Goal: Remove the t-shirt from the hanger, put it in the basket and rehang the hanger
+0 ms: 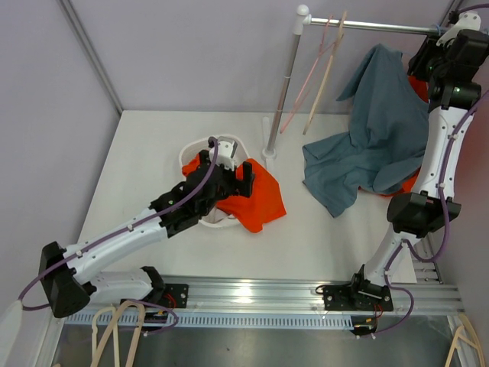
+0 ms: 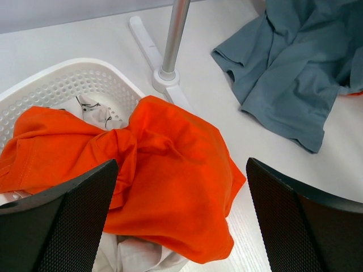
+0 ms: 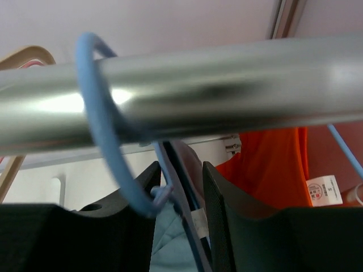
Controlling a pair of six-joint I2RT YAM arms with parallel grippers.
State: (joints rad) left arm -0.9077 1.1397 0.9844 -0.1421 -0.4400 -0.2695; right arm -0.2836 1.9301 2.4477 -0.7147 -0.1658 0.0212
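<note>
Your right wrist view shows the blue hanger [image 3: 99,130] hooked on the rail [image 3: 227,90]. The right gripper [image 3: 181,181] flanks its neck, grip unclear. The left gripper [image 2: 181,192] is spread wide over the orange shirt [image 2: 170,170].

Grey-blue t-shirt [image 1: 382,130] hung on blue hanger [image 3: 85,73], lower half crumpled on table [image 1: 153,153]; hanger hooked over rail [image 1: 382,27].

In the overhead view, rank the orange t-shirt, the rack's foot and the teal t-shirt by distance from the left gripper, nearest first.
1. Orange t-shirt, right beneath the left gripper.
2. Rack's foot, just beyond it, rightward.
3. Teal t-shirt, far right, draped down to the table.
</note>
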